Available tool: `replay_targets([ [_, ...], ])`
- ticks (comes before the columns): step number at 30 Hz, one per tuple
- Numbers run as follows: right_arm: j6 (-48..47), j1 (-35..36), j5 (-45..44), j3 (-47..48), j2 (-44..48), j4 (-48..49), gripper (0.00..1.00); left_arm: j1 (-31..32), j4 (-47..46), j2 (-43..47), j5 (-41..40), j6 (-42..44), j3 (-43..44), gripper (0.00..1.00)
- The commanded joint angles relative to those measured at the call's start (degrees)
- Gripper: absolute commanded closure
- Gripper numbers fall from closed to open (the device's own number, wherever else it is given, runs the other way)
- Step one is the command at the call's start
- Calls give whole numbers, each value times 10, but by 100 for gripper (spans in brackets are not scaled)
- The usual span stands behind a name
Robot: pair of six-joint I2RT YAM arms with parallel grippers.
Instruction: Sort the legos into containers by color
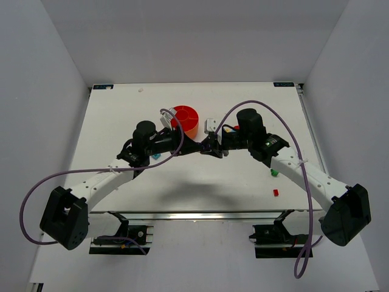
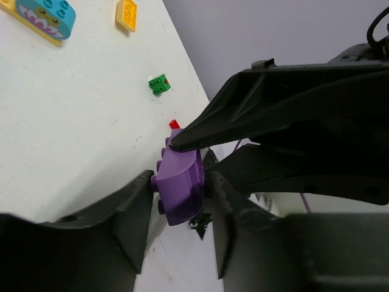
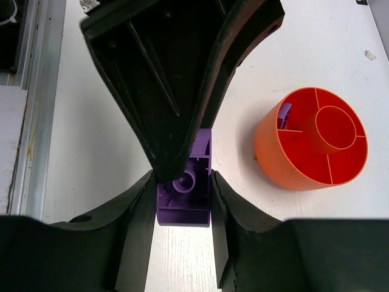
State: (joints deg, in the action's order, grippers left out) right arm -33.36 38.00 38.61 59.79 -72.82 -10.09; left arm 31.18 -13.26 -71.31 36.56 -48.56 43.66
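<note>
A purple lego (image 2: 180, 185) is held above the table between both grippers, which meet at the middle of the table. My left gripper (image 2: 180, 196) is shut on its sides, and it also shows in the top view (image 1: 203, 148). My right gripper (image 3: 184, 190) is shut on the same purple lego (image 3: 185, 198), whose hollow underside faces the camera, and it shows in the top view too (image 1: 215, 146). The red-orange bowl (image 3: 292, 159) stands just beyond, with a purple piece (image 3: 284, 115) in one wedge compartment. The bowl (image 1: 189, 126) is behind the left gripper.
Loose on the table are a green lego (image 1: 274, 173), a red lego (image 1: 275, 192) and a cyan piece (image 1: 156, 156). The left wrist view shows a green lego (image 2: 159, 84), a red one (image 2: 174, 124), a yellow one (image 2: 126, 13) and a cyan-yellow block (image 2: 42, 18). A white part of each gripper shows beside the bowl.
</note>
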Motion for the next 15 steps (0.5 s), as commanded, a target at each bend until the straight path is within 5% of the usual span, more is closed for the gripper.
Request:
replay_targets([
  [1, 10, 2, -4, 6, 3, 29, 100, 9, -5, -5, -3, 5, 24, 53],
  [5, 13, 1, -5, 2, 8, 31, 100, 9, -6, -10, -11, 7, 34, 75],
  [9, 13, 1, -16, -11, 18, 33, 52, 9, 12, -1, -41, 31, 51, 87],
  [12, 18, -3, -42, -30, 32, 45, 30, 0, 82, 13, -88, 65, 77, 92],
  [15, 35, -6, -106, -44, 47, 61, 23, -5, 149, 41, -159, 91, 93, 100],
])
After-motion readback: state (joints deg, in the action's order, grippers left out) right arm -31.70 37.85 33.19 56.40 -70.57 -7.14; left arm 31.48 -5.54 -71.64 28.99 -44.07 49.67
